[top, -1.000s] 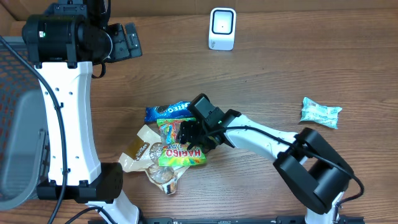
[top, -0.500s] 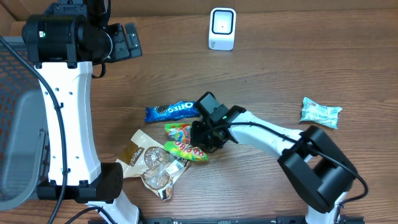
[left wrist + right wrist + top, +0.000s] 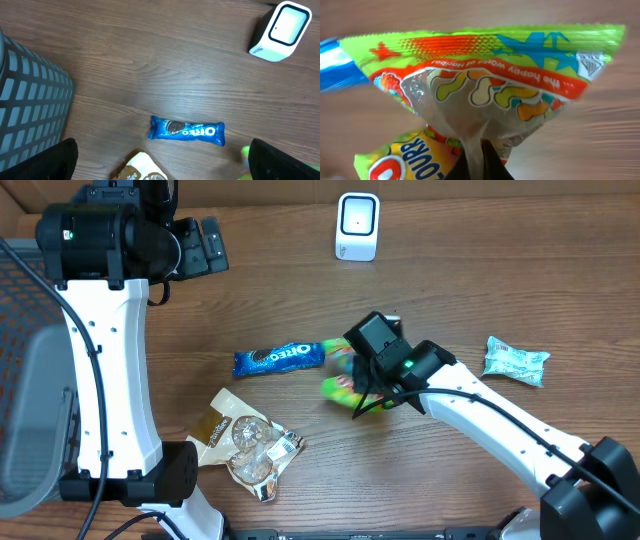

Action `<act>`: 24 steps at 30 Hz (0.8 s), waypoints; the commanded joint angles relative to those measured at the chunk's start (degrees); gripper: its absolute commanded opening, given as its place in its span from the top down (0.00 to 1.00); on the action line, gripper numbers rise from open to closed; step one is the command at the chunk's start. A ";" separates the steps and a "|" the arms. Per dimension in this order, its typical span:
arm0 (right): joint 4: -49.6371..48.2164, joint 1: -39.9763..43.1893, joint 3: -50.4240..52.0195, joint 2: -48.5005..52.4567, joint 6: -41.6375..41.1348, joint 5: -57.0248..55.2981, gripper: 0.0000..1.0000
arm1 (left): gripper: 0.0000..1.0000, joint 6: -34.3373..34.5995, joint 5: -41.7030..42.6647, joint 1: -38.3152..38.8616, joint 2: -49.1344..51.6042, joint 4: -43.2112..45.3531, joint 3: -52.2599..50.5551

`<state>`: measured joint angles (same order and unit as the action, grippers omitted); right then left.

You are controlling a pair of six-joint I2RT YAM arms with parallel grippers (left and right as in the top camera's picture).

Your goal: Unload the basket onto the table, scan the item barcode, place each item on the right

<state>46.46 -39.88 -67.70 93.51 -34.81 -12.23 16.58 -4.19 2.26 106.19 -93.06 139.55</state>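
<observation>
Where the right claw (image 3: 479,150) meets the gummy bag (image 3: 480,85), its two dark fingertips are pressed together on the clear middle of the wrapper, so the claw is clamped on the bag with no gap showing. From the wrist view the bag fans out ahead of the fingertips, its green and orange sealed edge farthest from them and a yellow and red fold to the near left. From overhead the claw's black body covers most of the bag. Only blurred green shows past it on the side facing the Oreo pack (image 3: 280,359), which lies just beside that green edge. Whether the bag touches the table (image 3: 450,290) cannot be told.

The white scanner (image 3: 357,226) stands well apart from the right claw, across bare wood toward the far edge. A pale green packet (image 3: 516,361) lies on the claw's other side, beyond the arm. A clear cookie bag (image 3: 245,442) lies past the Oreo pack, nearer the front edge.

The left claw (image 3: 205,245) is held high, far from the bag, with its jaws spread wide, gripping nothing.
</observation>
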 commanded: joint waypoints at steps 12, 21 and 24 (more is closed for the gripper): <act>-12.17 0.00 -0.28 6.93 40.63 -52.30 0.96 | 0.00 0.79 -0.68 0.39 0.24 0.09 0.42; -12.35 -0.22 -0.24 14.40 63.65 -55.19 0.96 | 0.01 0.79 -0.70 0.39 0.24 0.09 0.42; -11.85 -2.25 -0.22 14.67 63.58 -53.81 0.96 | 0.00 0.79 -0.70 0.39 0.24 0.09 0.42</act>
<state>34.61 -40.05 -67.57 108.60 24.10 -63.53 16.60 -4.16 2.26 106.19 -93.06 139.55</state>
